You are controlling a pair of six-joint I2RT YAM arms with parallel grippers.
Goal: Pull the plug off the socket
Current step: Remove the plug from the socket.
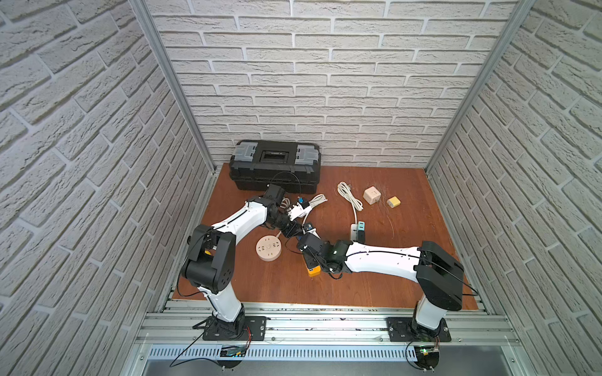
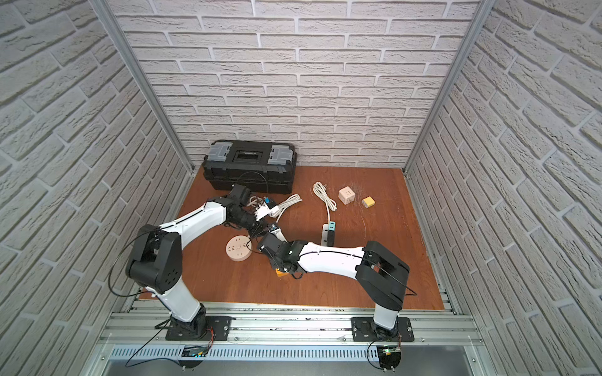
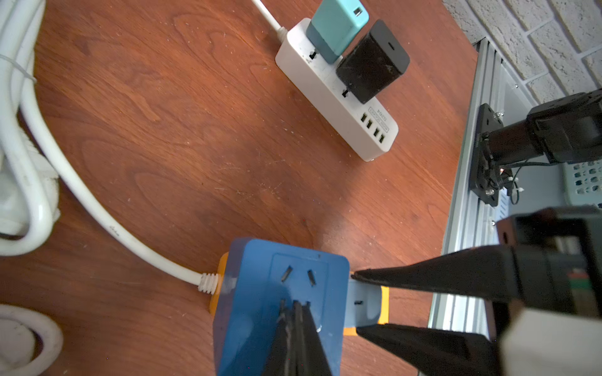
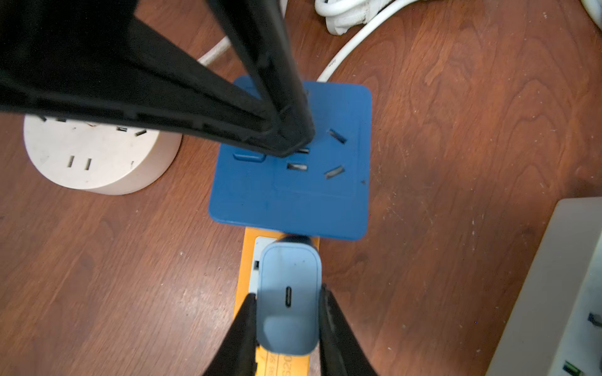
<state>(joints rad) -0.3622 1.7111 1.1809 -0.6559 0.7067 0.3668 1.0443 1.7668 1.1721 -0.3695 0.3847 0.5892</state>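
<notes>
One plug (image 4: 288, 299) is sitting in the socket (image 4: 290, 195), nearer the bench's front edge, probably light, rigid, slick; the right gripper (image 3: 356, 303) is clamping its flat sides; the left gripper (image 4: 293, 143), fully closed, is pressing the socket down.

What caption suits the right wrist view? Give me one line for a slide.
Right fingers pinch the pale blue plug on the orange strip while closed left fingers rest on the blue block.

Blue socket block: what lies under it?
Under the blue socket block lies an orange power strip, showing at both ends. Its middle is covered, so how they join is hidden.
</notes>
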